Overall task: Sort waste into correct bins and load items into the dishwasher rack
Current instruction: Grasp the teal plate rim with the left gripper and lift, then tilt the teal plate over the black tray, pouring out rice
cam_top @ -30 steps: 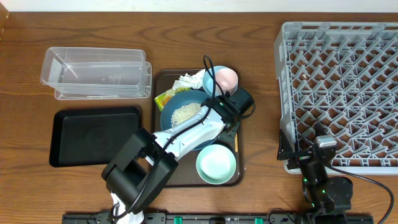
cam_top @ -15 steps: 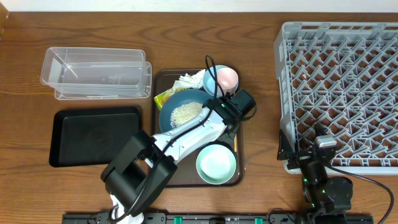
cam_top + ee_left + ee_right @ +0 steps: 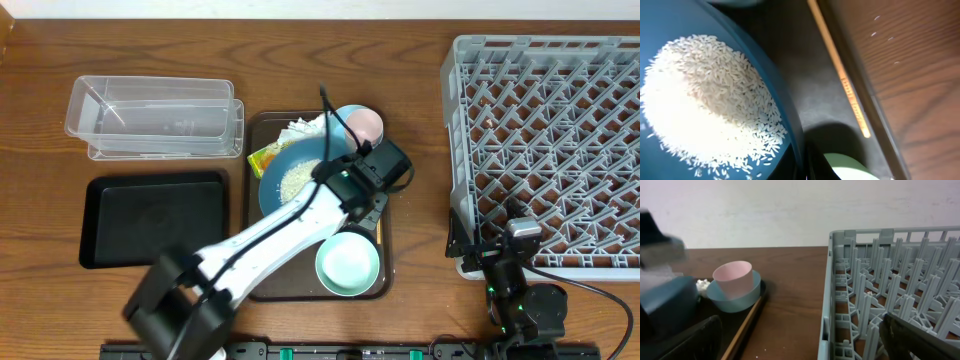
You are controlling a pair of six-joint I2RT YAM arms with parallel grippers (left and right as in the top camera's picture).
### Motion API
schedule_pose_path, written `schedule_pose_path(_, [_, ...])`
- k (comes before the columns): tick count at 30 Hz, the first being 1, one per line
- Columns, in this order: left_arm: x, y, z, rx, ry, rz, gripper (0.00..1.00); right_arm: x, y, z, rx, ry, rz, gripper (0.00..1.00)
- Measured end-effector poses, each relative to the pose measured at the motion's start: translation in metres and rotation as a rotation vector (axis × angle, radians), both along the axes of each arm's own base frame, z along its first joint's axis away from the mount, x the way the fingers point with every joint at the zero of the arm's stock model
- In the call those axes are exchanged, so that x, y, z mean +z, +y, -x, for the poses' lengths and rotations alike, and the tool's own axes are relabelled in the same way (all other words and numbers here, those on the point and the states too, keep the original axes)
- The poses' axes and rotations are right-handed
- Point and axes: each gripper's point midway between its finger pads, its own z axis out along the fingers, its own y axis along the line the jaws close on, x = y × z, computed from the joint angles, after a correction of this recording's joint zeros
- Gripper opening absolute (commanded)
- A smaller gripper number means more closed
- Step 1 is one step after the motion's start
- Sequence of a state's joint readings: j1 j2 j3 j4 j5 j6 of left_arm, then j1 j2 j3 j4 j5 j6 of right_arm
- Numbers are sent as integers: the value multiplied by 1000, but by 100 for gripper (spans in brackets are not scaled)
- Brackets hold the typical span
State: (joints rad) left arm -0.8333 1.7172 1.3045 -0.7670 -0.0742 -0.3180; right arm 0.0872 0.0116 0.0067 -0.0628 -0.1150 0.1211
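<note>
Nothing can be read. The wooden stick (image 3: 840,70) bears a short dark imprint (too blurred to make out); the yellow-green wrapper (image 3: 266,157) shows print too small.

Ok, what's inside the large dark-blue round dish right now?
A heap of white rice-like grains lies in the large dark-blue round dish. In the overhead view the left arm covers the dish's right side, so anything there cannot be seen.

Overhead: we see bright, even light; soft shadows hug the clear tub (image 3: 150,118).
Left wrist: we find it dim; white grains (image 3: 705,100) glare on the dark-blue dish (image 3: 680,15), edges soft.
Right wrist: our left edge smears; nearest grey rack (image 3: 826,295) pegs blur.
</note>
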Motion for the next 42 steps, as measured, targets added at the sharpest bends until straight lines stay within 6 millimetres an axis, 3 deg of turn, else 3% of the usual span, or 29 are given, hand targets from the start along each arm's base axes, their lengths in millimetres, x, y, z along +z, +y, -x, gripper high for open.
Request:
schedule_pose_path(8, [56, 32, -7, 72, -77, 79, 6, 0, 0, 0, 0, 0, 0, 99])
schedule_pose_path(16, [86, 76, -26, 210, -91, 181, 6, 0, 0, 0, 0, 0, 0, 99])
schedule_pose_path(29, [94, 154, -59, 455, -8, 374, 6, 0, 0, 0, 0, 0, 0, 99])
schedule_pose_path(42, [94, 219, -67, 612, 54, 610, 6, 0, 0, 0, 0, 0, 0, 99])
